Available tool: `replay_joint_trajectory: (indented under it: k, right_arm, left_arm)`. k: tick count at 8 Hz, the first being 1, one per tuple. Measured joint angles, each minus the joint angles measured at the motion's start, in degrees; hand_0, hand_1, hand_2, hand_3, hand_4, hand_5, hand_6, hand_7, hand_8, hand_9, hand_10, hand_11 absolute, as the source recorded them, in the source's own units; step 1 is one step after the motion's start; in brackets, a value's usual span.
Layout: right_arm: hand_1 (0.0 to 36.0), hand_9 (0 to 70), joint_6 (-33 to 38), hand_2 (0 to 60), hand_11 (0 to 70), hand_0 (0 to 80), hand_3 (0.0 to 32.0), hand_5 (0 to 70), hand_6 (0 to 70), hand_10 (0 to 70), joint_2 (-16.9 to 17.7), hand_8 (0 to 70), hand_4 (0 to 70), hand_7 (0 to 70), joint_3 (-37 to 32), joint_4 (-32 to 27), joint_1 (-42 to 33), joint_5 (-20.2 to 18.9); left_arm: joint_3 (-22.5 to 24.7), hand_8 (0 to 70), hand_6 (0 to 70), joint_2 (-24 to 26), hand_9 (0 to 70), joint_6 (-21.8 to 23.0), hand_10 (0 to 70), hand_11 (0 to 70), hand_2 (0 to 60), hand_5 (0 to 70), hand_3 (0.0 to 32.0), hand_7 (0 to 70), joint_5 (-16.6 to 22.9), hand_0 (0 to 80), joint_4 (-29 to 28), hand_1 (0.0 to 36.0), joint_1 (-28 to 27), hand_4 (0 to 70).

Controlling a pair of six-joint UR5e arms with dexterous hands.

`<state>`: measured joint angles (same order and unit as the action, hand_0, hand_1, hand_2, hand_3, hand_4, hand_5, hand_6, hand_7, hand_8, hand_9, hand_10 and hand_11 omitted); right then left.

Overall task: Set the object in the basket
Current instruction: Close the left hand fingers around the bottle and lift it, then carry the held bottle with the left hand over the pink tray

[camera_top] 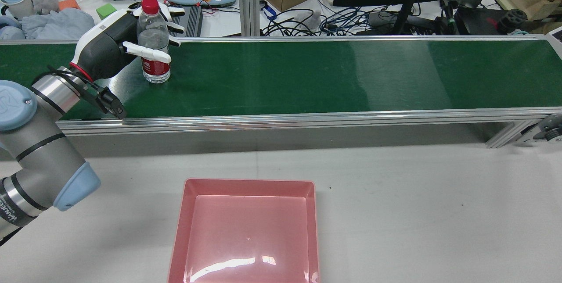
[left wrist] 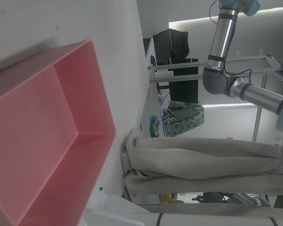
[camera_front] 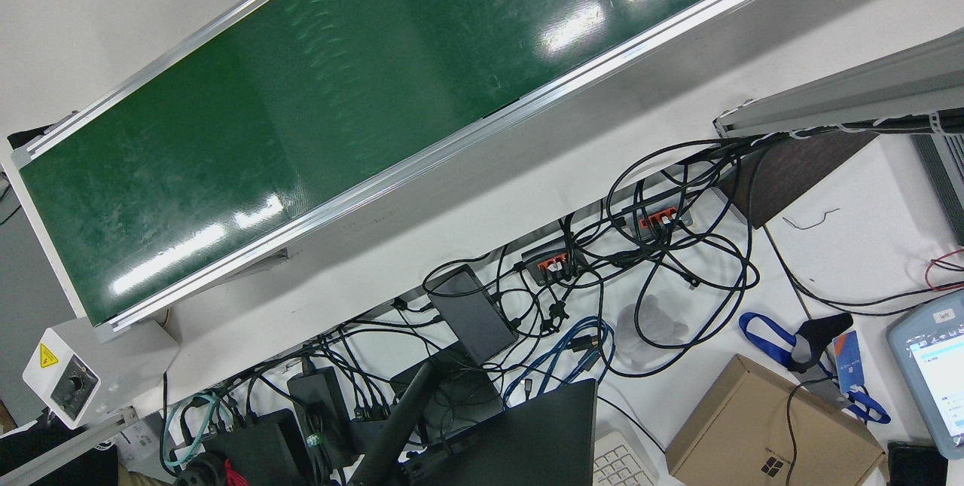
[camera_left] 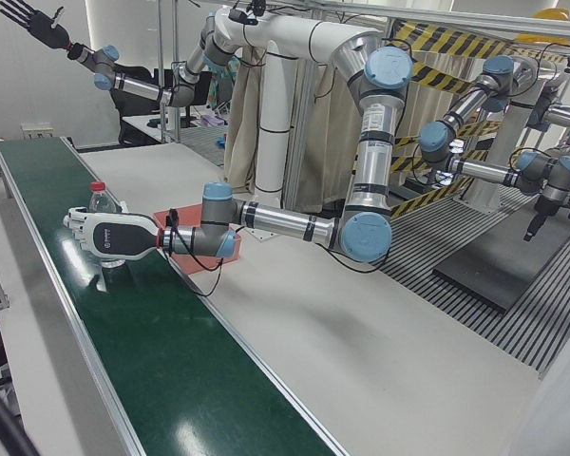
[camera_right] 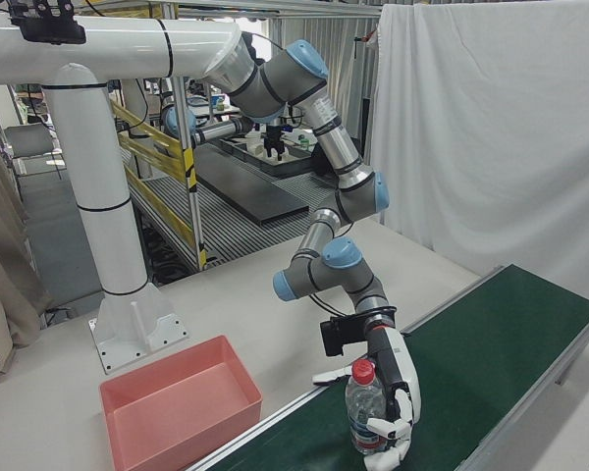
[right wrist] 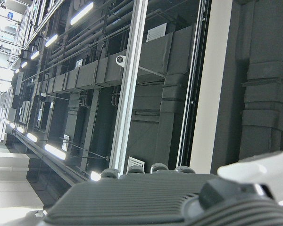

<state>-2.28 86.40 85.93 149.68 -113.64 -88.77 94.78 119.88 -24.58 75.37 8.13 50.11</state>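
— One bottle [camera_top: 154, 46], red-capped, stands upright on the green belt [camera_top: 307, 74], near its left end in the rear view.
— Is it held?
— The left hand [camera_top: 115, 41] has its white fingers [camera_top: 147, 53] wrapped around it.
— And the basket [camera_top: 246, 230]?
— Pink, on the counter [camera_top: 417, 204], well apart from the bottle.
— The right hand [camera_left: 36, 21]?
— Raised high, fingers spread apart.

Belt [camera_top: 307, 72] bare right of the bottle [camera_top: 153, 41]; table open (only the basket [camera_top: 246, 230]).
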Motion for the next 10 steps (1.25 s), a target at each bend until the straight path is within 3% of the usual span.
replay_joint_trajectory:
  k: [1,2,3,4,5,6,8,9,10]
  right_arm:
    - [0.0,0.0,0.0,0.0,0.0,0.0,0.0,0.0,0.0,0.0,0.0,0.0,0.0,0.0,0.1,0.0,0.0,0.0]
    - [0.0,0.0,0.0,0.0,0.0,0.0,0.0,0.0,0.0,0.0,0.0,0.0,0.0,0.0,0.1,0.0,0.0,0.0]
    - [0.0,0.0,0.0,0.0,0.0,0.0,0.0,0.0,0.0,0.0,0.0,0.0,0.0,0.0,0.1,0.0,0.0,0.0]
    - [0.0,0.0,0.0,0.0,0.0,0.0,0.0,0.0,0.0,0.0,0.0,0.0,0.0,0.0,0.1,0.0,0.0,0.0]
    - [0.0,0.0,0.0,0.0,0.0,0.0,0.0,0.0,0.0,0.0,0.0,0.0,0.0,0.0,0.1,0.0,0.0,0.0]
    - [0.0,0.0,0.0,0.0,0.0,0.0,0.0,0.0,0.0,0.0,0.0,0.0,0.0,0.0,0.1,0.0,0.0,0.0]
    - [0.0,0.0,0.0,0.0,0.0,0.0,0.0,0.0,0.0,0.0,0.0,0.0,0.0,0.0,0.1,0.0,0.0,0.0]
    - [0.0,0.0,0.0,0.0,0.0,0.0,0.0,0.0,0.0,0.0,0.0,0.0,0.0,0.0,0.0,0.0,0.0,0.0]
    - [0.0,0.0,0.0,0.0,0.0,0.0,0.0,0.0,0.0,0.0,0.0,0.0,0.0,0.0,0.0,0.0,0.0,0.0]
  left_arm:
    - [0.1,70.0,70.0,0.3,70.0,-0.5,70.0,70.0,60.0,70.0,0.0,70.0,0.0,80.0,0.2,36.0,0.2,43.3]
    - [0.3,70.0,70.0,0.7,70.0,-0.9,70.0,70.0,60.0,70.0,0.0,70.0,0.1,80.0,0.4,35.9,0.3,43.6]
    - [0.9,70.0,70.0,1.4,70.0,-1.3,70.0,70.0,48.0,70.0,0.0,70.0,0.2,80.0,1.6,34.6,0.4,37.7]
    - [3.5,70.0,70.0,2.1,70.0,-1.6,70.0,70.0,42.8,70.0,0.0,70.0,0.4,80.0,4.5,32.6,0.4,36.2]
    - [7.3,70.0,70.0,2.3,70.0,-1.7,70.0,70.0,36.4,70.0,0.0,70.0,0.4,80.0,7.6,30.6,0.2,33.1]
    - [11.3,70.0,70.0,2.2,70.0,-2.2,70.0,70.0,28.4,70.0,0.0,70.0,0.5,80.0,10.5,28.9,-0.2,25.7]
    - [22.0,70.0,70.0,1.1,70.0,-6.8,70.0,70.0,22.4,70.0,0.0,70.0,0.5,80.0,19.2,26.4,-3.7,25.3]
    - [26.3,70.0,70.0,0.0,70.0,-8.9,70.0,70.0,18.5,70.0,0.0,70.0,0.4,80.0,22.3,25.9,-6.1,21.6]
    - [29.0,70.0,68.5,-0.7,70.0,-10.1,70.0,70.0,8.5,70.0,0.0,70.0,0.2,80.0,24.0,23.7,-8.8,15.2]
